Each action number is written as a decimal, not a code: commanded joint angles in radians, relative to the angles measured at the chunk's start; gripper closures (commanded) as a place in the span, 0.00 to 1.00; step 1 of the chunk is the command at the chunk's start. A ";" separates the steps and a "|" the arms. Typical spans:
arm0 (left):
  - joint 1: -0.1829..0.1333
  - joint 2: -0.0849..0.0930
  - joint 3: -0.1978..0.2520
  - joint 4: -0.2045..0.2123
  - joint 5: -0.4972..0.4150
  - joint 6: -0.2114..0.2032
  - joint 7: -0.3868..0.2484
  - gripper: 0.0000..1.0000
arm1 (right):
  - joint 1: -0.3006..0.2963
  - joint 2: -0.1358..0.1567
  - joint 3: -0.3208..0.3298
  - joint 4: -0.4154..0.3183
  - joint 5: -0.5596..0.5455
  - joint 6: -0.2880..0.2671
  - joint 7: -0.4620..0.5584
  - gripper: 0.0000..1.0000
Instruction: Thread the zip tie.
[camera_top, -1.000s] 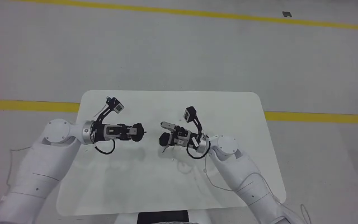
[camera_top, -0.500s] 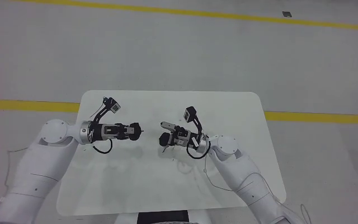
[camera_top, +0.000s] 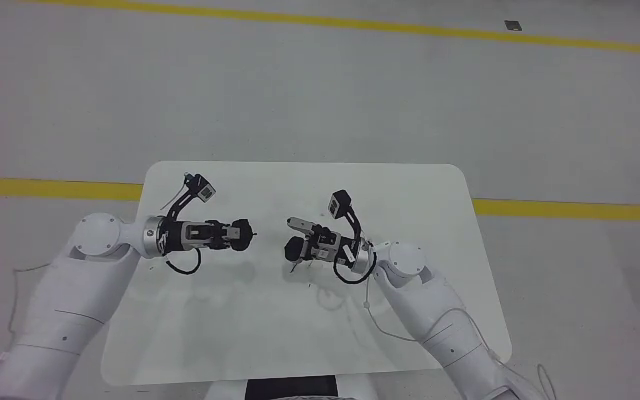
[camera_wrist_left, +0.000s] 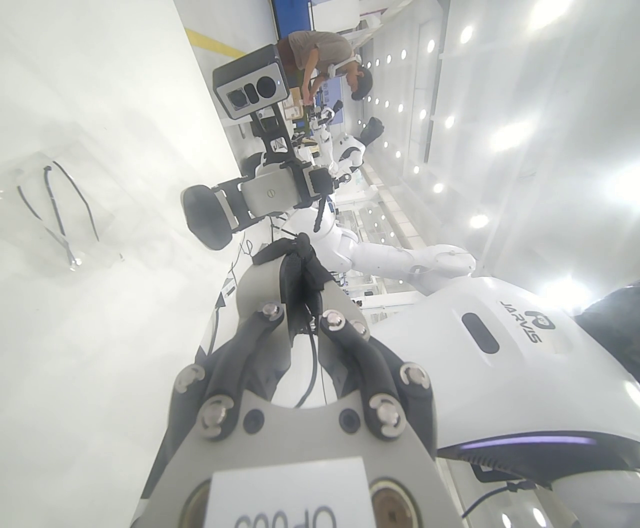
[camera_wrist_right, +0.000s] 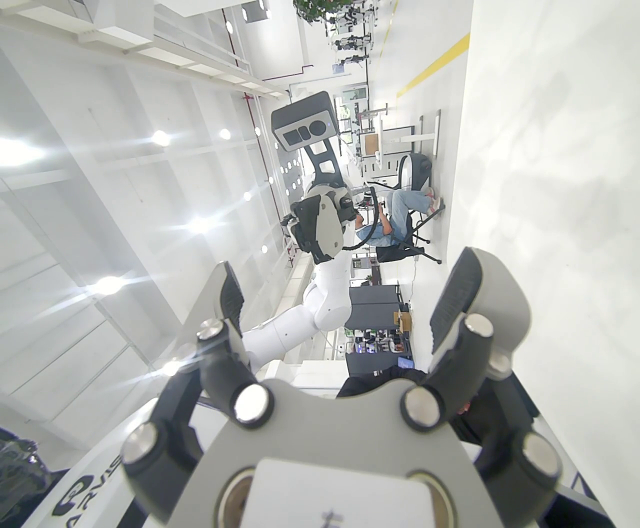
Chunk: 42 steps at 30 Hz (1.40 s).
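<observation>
White tabletop (camera_top: 420, 200), with both arms meeting at mid-frame in the top view. The left gripper (camera_wrist_left: 295, 260) is clenched on a black zip tie (camera_wrist_left: 303, 246), which sits bunched at its tips. The right gripper (camera_wrist_right: 350, 280) faces it, released and holding nothing. Threading looks unfinished — I can't tell if tail has met head. A clear bag (camera_wrist_left: 55, 210) of spare ties lies on the table.

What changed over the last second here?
The left end effector, shut on the zip tie, drew back slightly from the right end effector, then held. The right one stayed open and still.
</observation>
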 joint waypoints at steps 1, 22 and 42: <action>0.000 0.000 0.000 0.000 0.000 0.000 0.000 1.00 | 0.000 0.000 0.000 0.000 0.000 0.000 0.000 0.00; 0.000 0.000 0.000 0.000 0.000 0.000 0.000 1.00 | -0.006 0.047 0.004 -0.210 -0.451 0.436 -0.096 0.00; 0.000 0.000 0.000 0.000 0.000 0.000 0.000 1.00 | 0.152 -0.005 -0.125 -0.109 -0.756 0.436 -0.065 0.00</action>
